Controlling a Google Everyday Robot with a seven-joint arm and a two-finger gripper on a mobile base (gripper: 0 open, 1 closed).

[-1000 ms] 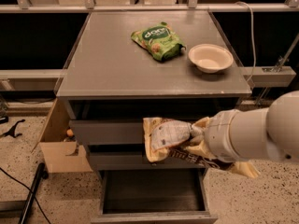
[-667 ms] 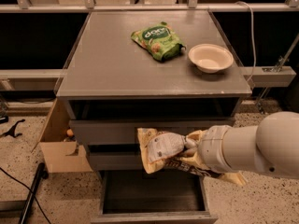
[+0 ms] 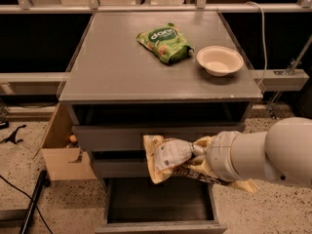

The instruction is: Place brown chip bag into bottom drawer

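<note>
The brown chip bag (image 3: 168, 157), crumpled with tan-yellow edges and a white label panel, hangs in front of the middle drawer front, above the open bottom drawer (image 3: 158, 201). My gripper (image 3: 197, 152) comes in from the right on a thick white arm and is shut on the bag's right side. The bag's brown lower part trails under the arm. The bottom drawer is pulled out and its dark grey inside shows.
On the grey cabinet top (image 3: 112, 67) lie a green snack bag (image 3: 165, 43) and a white bowl (image 3: 219, 60). Two shallower grey drawers (image 3: 112, 138) sit above the open one. A cardboard box (image 3: 58, 152) stands at the left on the speckled floor.
The arm and the bag have moved left and slightly down, closer over the open bottom drawer. The grip on the bag is unchanged.
</note>
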